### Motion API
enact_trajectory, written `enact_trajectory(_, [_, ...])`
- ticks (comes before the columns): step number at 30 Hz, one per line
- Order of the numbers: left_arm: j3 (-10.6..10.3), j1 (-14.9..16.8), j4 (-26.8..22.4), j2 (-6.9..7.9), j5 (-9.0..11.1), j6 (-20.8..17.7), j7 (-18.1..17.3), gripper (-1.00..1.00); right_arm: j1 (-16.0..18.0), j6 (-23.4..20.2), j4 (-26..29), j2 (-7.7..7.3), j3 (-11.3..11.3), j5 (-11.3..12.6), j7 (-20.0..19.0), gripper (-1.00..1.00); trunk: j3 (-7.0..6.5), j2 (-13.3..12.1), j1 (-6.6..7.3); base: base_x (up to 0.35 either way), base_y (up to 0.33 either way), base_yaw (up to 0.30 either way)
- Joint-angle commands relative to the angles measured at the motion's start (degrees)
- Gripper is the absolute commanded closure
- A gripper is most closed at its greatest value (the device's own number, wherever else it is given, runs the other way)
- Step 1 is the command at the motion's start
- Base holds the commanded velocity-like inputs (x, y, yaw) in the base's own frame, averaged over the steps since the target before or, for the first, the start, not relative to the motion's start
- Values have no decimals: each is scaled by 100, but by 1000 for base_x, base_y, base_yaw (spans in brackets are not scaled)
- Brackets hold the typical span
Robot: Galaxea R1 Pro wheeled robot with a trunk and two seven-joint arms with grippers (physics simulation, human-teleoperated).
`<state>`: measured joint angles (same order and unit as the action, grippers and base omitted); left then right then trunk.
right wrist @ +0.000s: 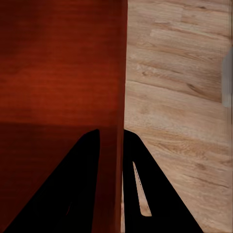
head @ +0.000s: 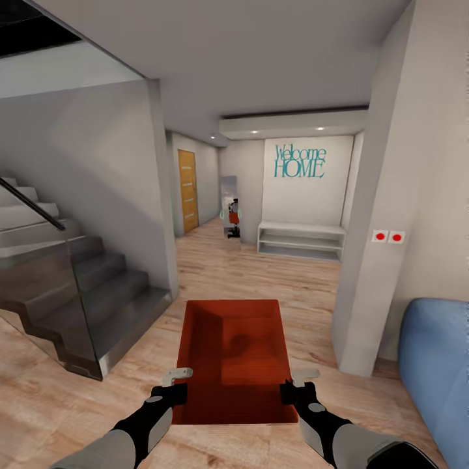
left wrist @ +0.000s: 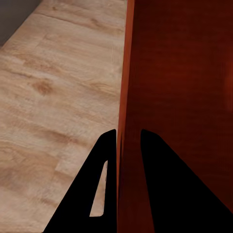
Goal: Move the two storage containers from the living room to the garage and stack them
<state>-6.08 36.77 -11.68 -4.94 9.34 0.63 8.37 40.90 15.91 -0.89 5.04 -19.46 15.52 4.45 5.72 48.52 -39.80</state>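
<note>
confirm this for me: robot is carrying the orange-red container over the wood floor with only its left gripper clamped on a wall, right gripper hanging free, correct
Not quite. Both grippers hold the storage container: the left gripper straddles one side wall, and the right gripper straddles the opposite wall rather than hanging free, as the right wrist view shows. The rest stands: the container is held above the wood floor.

Orange-red storage container (head: pixel 234 352), open top up, level, above wood-plank floor (head: pixel 260 273).
</note>
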Motion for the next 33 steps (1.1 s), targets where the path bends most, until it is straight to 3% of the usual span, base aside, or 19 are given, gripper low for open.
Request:
enact_trajectory(1, [-33,5,-21,75,-11,139,68,100,5,21,-26,-38,126,92,15,100,9,7,-4,322,0,-241])
enact_trajectory(9, [-33,5,-20,72,-6,139,68,100,5,17,-26,-38,126,92,15,100,9,7,-4,322,0,-223])
enact_trajectory(33, [-33,5,-19,81,-2,139,68,100,5,23,-23,-38,126,92,19,100,9,7,-4,322,0,-7])
